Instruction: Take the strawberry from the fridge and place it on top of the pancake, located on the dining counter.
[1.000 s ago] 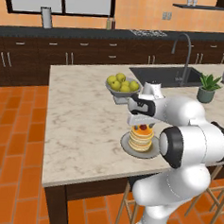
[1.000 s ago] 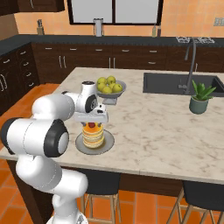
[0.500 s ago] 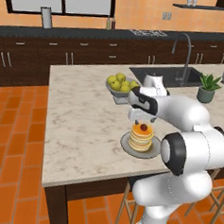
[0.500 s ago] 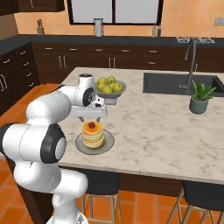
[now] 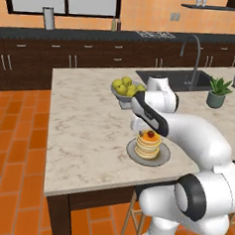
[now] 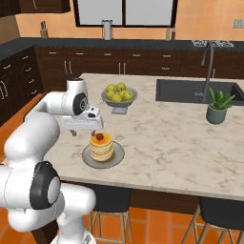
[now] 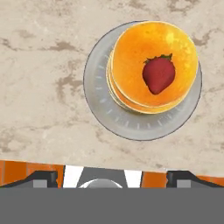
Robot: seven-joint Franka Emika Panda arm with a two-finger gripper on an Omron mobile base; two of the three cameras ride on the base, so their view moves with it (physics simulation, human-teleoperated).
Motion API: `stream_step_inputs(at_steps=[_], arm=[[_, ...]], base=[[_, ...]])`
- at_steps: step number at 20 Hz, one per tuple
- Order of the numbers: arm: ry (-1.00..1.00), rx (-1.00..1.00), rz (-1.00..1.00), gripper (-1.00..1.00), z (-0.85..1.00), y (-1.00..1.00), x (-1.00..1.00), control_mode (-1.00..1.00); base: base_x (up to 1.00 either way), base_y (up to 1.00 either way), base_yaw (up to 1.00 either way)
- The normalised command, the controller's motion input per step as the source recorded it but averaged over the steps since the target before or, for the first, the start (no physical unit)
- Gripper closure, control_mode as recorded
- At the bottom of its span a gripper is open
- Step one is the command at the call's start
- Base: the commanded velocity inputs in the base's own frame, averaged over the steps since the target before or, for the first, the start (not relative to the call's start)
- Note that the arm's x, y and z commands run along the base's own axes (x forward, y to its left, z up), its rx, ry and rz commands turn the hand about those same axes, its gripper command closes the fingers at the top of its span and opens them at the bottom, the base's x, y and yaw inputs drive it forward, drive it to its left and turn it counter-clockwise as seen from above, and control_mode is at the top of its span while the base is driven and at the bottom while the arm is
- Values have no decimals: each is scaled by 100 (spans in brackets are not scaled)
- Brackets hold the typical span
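The strawberry (image 7: 159, 74) lies on top of the pancake (image 7: 151, 65), a little off centre, with the stack sitting on a round grey plate (image 7: 103, 109) near the front edge of the dining counter (image 5: 83, 137). The gripper (image 6: 85, 129) hangs off to the side of the stack with its fingers spread wide and nothing between them, clear of the berry. A bowl of yellow-green fruit (image 6: 118, 92) stands just behind the plate on the same marble top
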Motion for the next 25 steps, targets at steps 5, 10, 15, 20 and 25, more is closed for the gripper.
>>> stream_step_inputs(at_steps=[5,10,15,20,25], arm=[[-5,-1,-4,-100,0,53,-100,-100],[-3,-18,-1,-100,13,85,-100,-100],[-7,-19,0,-100,10,51,-99,-100],[7,-17,1,-100,-6,34,-22,-100],[6,-14,1,-100,-2,12,-9,-100]], base=[[0,0,0],[0,0,0],[0,0,0],[0,0,0],[0,0,0]])
